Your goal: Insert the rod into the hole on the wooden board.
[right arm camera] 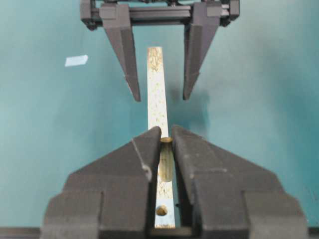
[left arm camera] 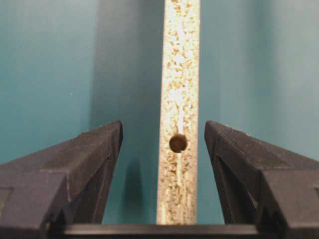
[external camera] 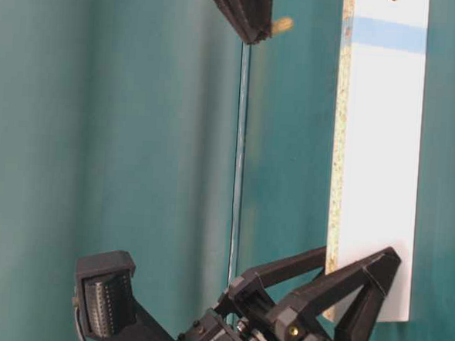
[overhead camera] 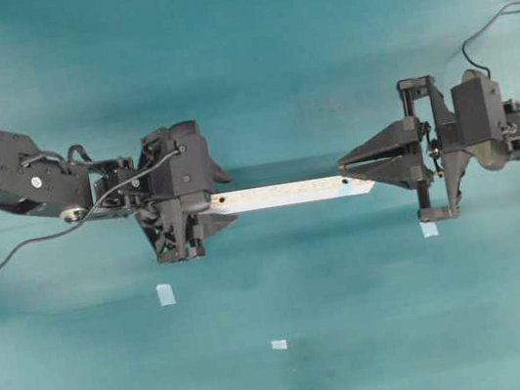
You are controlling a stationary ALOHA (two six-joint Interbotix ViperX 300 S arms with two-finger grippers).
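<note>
Overhead: the wooden board [overhead camera: 289, 193] lies between both arms; the left gripper [overhead camera: 204, 204] straddles its left end, the right gripper [overhead camera: 360, 169] is over its right end.

Table level: the rod [external camera: 281, 25] protrudes from closed jaw tips, apart from the board.

Left wrist: jaws stand wide, clear of the board on both sides, nothing held.

Right wrist: the rod is pinched above the hole [right arm camera: 161, 210]. Judged step: alignment; next, tilting and lowering into the hole.
</note>
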